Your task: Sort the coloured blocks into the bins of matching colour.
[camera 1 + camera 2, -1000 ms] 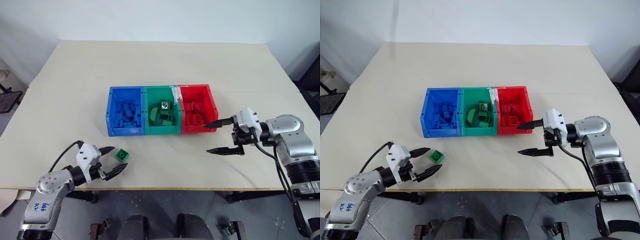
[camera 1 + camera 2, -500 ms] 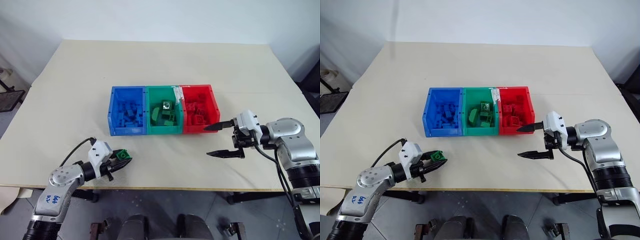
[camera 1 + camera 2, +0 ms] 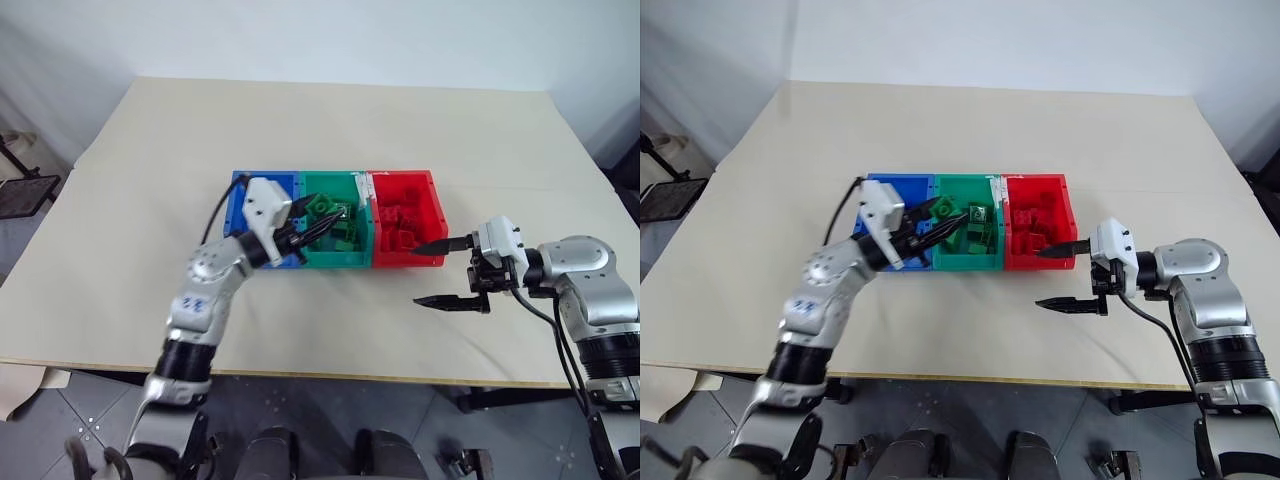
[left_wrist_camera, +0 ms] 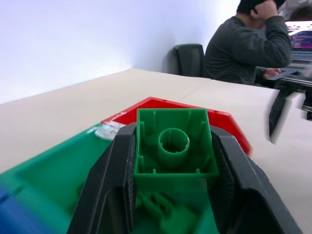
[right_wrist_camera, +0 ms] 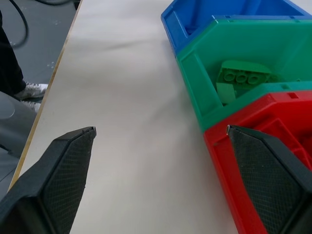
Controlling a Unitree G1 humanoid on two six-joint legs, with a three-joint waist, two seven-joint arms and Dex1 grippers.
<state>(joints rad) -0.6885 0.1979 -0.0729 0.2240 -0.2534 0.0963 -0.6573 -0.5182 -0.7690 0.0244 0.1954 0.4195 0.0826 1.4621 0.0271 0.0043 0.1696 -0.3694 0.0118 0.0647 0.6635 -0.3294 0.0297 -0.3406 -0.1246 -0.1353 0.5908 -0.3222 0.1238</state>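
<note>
While the left gripper (image 4: 171, 195) pinches the small green studded plastic brick (image 4: 173, 146) by its flat sides above the green plastic bin (image 3: 333, 258), mid-worktop, it looks light, rigid, probably slick; right gripper (image 3: 447, 271) fingers gape wide, empty.

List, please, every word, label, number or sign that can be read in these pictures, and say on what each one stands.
No text can be read for certain.
Blue handwriting on the left arm: too small to read.
Laptop screen beside the person: lines of text, blurred.
White tape on the rim of the bins: no writing visible.
</note>
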